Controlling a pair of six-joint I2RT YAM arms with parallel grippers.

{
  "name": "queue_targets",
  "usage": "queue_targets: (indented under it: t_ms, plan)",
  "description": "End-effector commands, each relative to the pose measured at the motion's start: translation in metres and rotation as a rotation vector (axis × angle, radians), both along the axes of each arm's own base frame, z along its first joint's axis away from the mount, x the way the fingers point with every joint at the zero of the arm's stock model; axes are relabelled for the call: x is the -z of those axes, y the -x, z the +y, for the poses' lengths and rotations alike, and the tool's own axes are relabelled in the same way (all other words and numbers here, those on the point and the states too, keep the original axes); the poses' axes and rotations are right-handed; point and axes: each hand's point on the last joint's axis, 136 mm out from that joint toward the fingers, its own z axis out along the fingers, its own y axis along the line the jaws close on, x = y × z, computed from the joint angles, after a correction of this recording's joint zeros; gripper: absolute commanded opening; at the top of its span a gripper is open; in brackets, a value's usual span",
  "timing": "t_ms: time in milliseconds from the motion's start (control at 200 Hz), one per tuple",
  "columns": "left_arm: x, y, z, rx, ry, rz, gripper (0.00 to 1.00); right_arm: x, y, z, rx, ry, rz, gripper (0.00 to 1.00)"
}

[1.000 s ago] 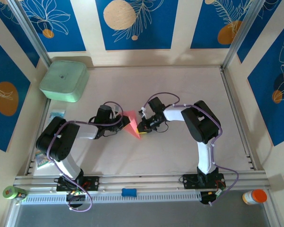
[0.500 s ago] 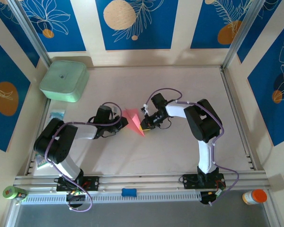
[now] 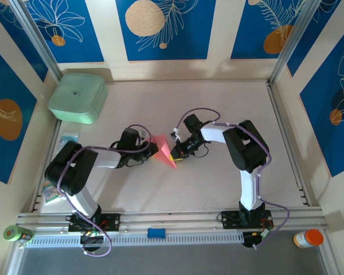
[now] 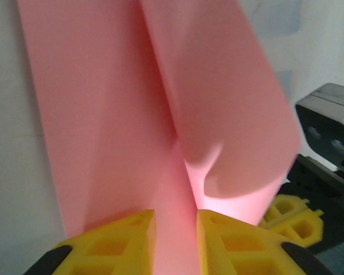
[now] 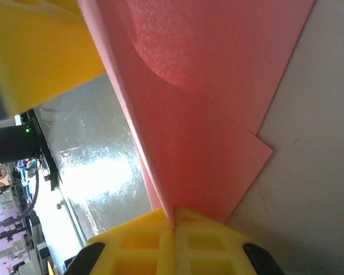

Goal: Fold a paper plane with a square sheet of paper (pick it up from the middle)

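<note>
The square sheet of paper (image 3: 162, 150) is pink-red and folded to a pointed shape, held low over the table's middle between both arms. My right gripper (image 3: 173, 153) is shut on its edge; in the right wrist view the jaws (image 5: 174, 220) meet on the folded layers (image 5: 206, 114). My left gripper (image 3: 152, 150) comes in from the left. Its jaws (image 4: 175, 235) stand a little apart, with a strip of the paper (image 4: 103, 114) running through the gap and a flap curling over to the right. The right gripper's yellow fingers (image 4: 286, 215) show beyond that flap.
A mint-green box (image 3: 78, 97) sits at the back left. Small printed packets (image 3: 69, 139) lie by the left wall. A green roll (image 3: 14, 233), a blue piece (image 3: 156, 232) and an orange-capped bottle (image 3: 308, 238) sit along the front rail.
Both grippers and the paper have barely moved. The paper's point now lies a little lower. The right gripper keeps its grip.
</note>
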Motion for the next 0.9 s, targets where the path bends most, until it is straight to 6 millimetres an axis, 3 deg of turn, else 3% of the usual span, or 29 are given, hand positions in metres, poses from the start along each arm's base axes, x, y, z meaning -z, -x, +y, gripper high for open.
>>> queue_targets:
  t_ms: [0, 500, 895]
  plan:
    - [-0.009, -0.008, -0.013, 0.019, 0.038, -0.02, 0.29, 0.009, 0.012, -0.001, -0.013, -0.006, 0.06, 0.04]
    - [0.029, 0.022, 0.004, 0.027, -0.212, 0.166, 0.44, 0.003, 0.006, 0.002, 0.064, 0.0, 0.091, 0.2]
    - [0.055, 0.039, 0.017, 0.049, -0.373, 0.304, 0.49, 0.003, 0.006, 0.002, 0.124, 0.021, 0.109, 0.21]
